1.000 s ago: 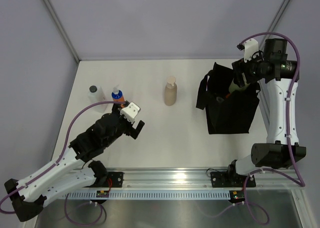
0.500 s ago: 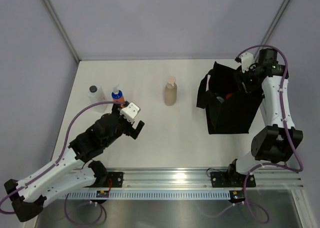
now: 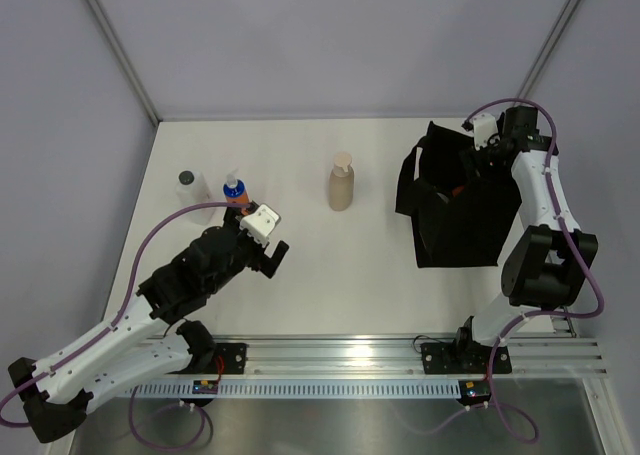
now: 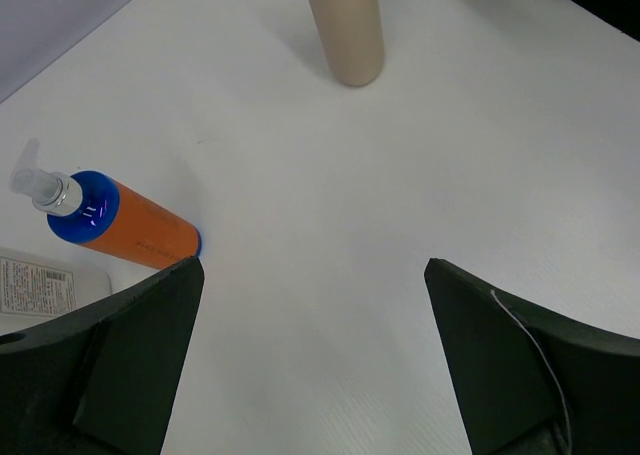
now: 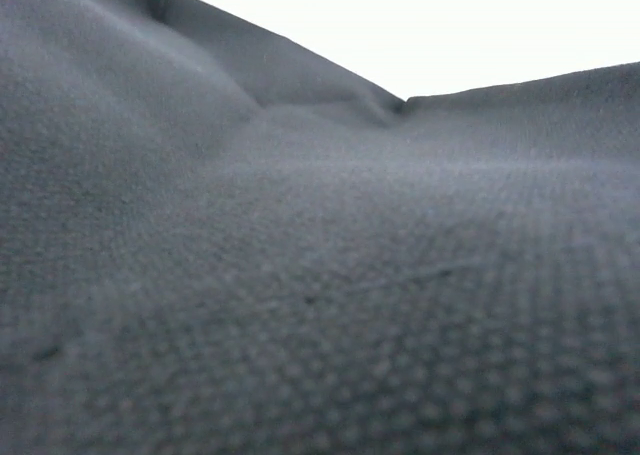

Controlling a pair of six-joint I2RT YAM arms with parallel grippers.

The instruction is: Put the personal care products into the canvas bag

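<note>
My left gripper [image 3: 270, 259] is open and empty, well above the table just in front of an orange bottle with a blue cap [image 3: 235, 189]. In the left wrist view the gripper [image 4: 315, 325] shows bare table between its fingers [image 4: 130, 365], with the orange bottle [image 4: 115, 227] at the upper left. A tan pump bottle [image 3: 341, 183] stands mid-table and also shows in the left wrist view [image 4: 345, 30]. A clear bottle with a grey cap [image 3: 188, 186] stands at the left. The black canvas bag [image 3: 462, 225] sits at the right. My right gripper [image 3: 478, 161] reaches into its mouth, its fingers hidden. The right wrist view shows mostly black fabric [image 5: 300, 275].
Something orange [image 3: 455, 188] shows inside the bag's opening. A label of the clear bottle [image 4: 38, 283] shows at the left edge of the left wrist view. Grey walls close the table at the back and both sides. A metal rail [image 3: 350, 355] runs along the near edge.
My right arm has swung its wrist down and inward to the bag's mouth. The left arm and the bottles on the table have not moved.
</note>
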